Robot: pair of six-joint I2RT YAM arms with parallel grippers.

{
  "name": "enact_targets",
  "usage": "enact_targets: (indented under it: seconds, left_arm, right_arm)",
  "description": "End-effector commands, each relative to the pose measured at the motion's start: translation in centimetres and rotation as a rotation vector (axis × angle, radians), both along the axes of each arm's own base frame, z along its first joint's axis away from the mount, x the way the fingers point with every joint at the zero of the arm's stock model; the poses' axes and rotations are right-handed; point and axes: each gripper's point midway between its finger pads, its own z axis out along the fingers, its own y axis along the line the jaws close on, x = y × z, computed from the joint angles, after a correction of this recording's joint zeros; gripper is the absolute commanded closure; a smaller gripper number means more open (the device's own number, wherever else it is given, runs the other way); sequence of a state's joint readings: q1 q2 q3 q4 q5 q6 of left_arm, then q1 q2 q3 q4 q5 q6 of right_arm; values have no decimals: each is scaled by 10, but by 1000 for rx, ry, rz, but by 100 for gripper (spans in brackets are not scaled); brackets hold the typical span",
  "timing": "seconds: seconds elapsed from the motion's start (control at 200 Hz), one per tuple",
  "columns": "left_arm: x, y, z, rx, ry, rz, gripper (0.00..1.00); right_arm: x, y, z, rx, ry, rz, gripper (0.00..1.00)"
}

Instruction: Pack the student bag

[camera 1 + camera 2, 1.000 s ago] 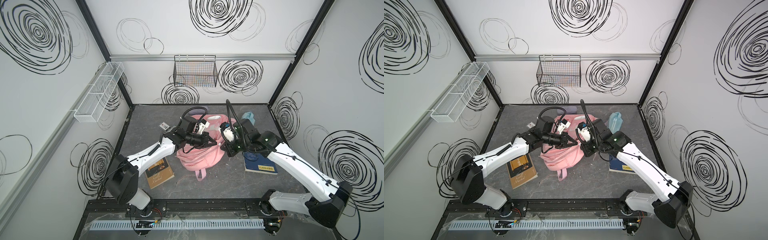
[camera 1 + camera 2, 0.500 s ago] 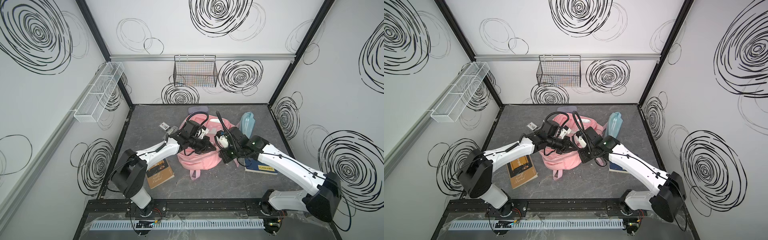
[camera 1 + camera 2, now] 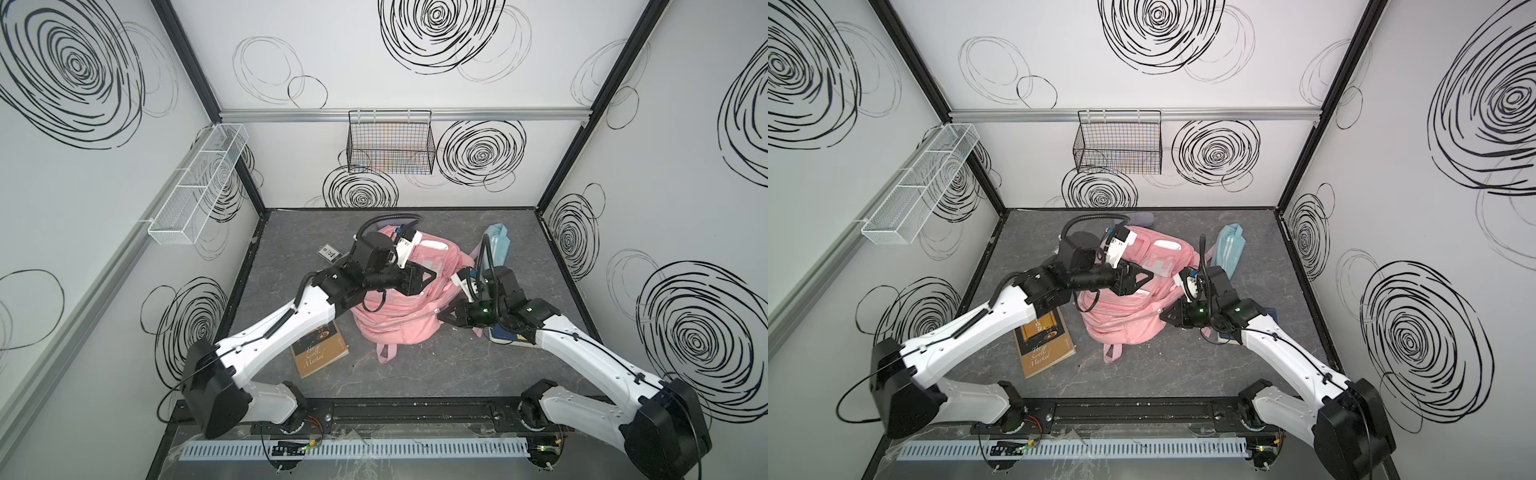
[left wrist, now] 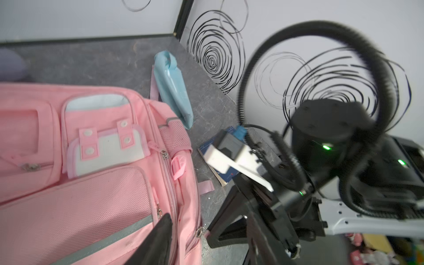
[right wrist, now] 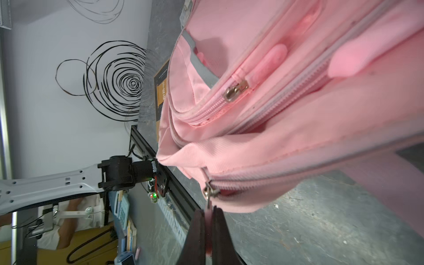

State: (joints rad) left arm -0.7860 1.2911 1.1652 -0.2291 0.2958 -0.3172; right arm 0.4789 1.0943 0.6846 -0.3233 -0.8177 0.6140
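Note:
The pink student bag (image 3: 399, 320) (image 3: 1125, 322) lies front-up in the middle of the grey table, its zipped pockets filling the left part of the left wrist view (image 4: 91, 195). My right gripper (image 5: 208, 231) is shut on the pink zipper pull (image 5: 208, 218) that hangs from a metal slider (image 5: 210, 191) on the bag's side (image 5: 298, 114). In both top views the right gripper (image 3: 442, 316) (image 3: 1163, 316) sits at the bag's right edge. My left gripper (image 3: 419, 276) (image 3: 1133, 277) hovers open over the bag's upper front. One of its dark fingers (image 4: 158, 241) is just above the fabric.
A brown book (image 3: 318, 349) (image 3: 1044, 345) lies left of the bag. A blue book (image 3: 509, 336) lies under the right arm. A light-blue pouch (image 3: 496, 245) (image 4: 172, 87) lies at the back right and a small card (image 3: 328, 252) at the back left. A wire basket (image 3: 390, 143) hangs on the back wall.
My left gripper has opened and let go of the bag. The right gripper, still shut on the zipper pull, has moved toward the table's front along the bag's side.

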Motion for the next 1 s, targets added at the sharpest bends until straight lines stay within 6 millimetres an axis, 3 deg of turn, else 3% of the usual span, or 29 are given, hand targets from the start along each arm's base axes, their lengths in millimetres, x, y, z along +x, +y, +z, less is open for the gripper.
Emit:
enact_targets:
  seconds: [0.0,0.095,0.16,0.23,0.315,0.545,0.65,0.795,0.9,0.996]
  left_arm:
    - [-2,14,-28,179,-193,19,44]
    - [-14,12,-38,201,-217,-13,47]
    - [-26,7,-51,267,-266,-50,46]
    - [-36,3,-69,341,-309,-66,45]
    - [-45,-1,-92,394,-299,-90,46]
    - [-62,-7,-132,373,-203,-107,49]
    - [-72,-13,-140,318,-145,-72,51]
    - [-89,-21,-163,195,57,48,52]
    - [-100,-33,-187,108,265,106,52]
    - [-108,-45,-205,168,324,129,51]
  right_arm:
    - [2,13,15,98,17,34,97]
    - [4,7,0,56,47,16,94]
    - [3,8,-5,70,61,26,77]
    - [2,7,-12,76,77,25,75]
    - [4,4,-18,81,82,11,64]
    - [13,-14,-33,67,83,-47,63]
    - [26,-40,-35,18,43,-152,63]
    - [49,-74,-19,23,-85,-297,64]
    - [57,-82,-13,42,-118,-333,64]
    - [56,-81,-18,41,-85,-322,64]
